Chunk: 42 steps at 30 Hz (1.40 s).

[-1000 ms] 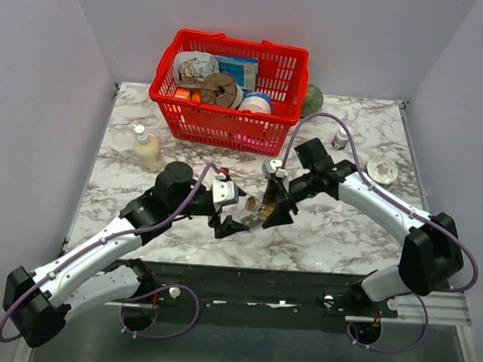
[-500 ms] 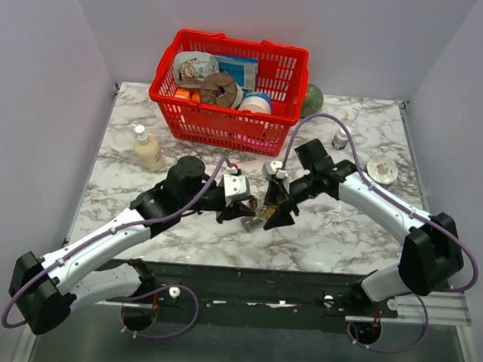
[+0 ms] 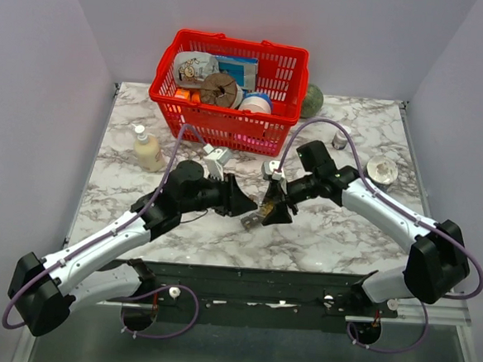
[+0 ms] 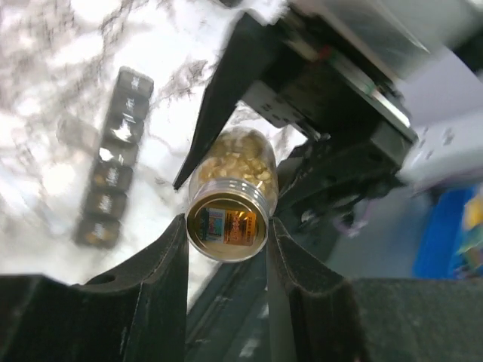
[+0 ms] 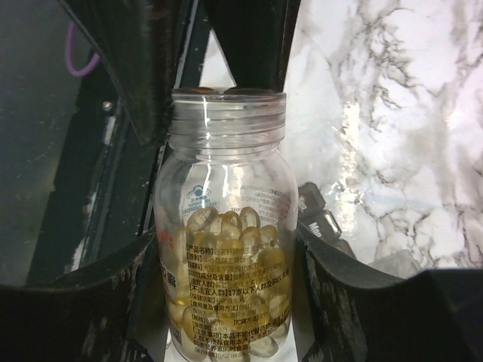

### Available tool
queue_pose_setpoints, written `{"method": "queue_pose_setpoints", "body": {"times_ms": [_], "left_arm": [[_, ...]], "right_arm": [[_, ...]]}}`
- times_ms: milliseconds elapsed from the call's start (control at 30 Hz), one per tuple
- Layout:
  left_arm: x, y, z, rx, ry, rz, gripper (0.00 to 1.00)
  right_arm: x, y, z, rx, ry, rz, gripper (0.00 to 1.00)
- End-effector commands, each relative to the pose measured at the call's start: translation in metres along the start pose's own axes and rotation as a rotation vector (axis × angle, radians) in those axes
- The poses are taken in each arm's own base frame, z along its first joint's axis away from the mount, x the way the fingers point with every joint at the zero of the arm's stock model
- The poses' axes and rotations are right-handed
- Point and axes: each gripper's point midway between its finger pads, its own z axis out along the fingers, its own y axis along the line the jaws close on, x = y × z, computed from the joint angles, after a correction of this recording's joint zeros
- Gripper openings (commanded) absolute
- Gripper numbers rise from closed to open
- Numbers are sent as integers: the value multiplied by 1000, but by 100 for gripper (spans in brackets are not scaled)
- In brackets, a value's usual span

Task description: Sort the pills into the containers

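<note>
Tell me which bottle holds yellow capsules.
The clear pill bottle in the right gripper, capsules visible inside; the cream-coloured bottle and small dark-capped bottle show none.

Bottle (image 5: 226,188) clear, glossy, smooth, glass or plastic unclear; its top end (image 4: 226,226) shiny, gold-toned; pills (image 5: 226,256) translucent yellow, glossy, soft-gel look; containers (image 4: 112,162) dark grey plastic, slight sheen; table (image 3: 320,236) marble-patterned, polished, reflective; basket (image 3: 220,130) red plastic mesh.

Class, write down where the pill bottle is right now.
In the top view the pill bottle is mid-table, in front of the red basket. It is gripped between the right pincer and the left pincer.
</note>
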Motion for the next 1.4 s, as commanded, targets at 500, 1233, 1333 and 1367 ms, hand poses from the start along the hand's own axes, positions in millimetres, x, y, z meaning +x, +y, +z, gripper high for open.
{"method": "queue_pose_setpoints", "body": {"times_ms": [500,1233,1333,1367], "left_arm": [[-24,-5,-7,-58,-140,-653,98],[-12,-15,-46,206,-250,948,99],[-21,-22,-35,231,-252,974,99],[-25,-25,-34,233,-259,979,99]], "right_arm": [[-4,-43,-8,229,30,-46,4],[-20,22,0,-131,-117,-104,4],[-19,23,0,-142,-114,-98,4],[-18,23,1,-142,-112,-95,4]]}}
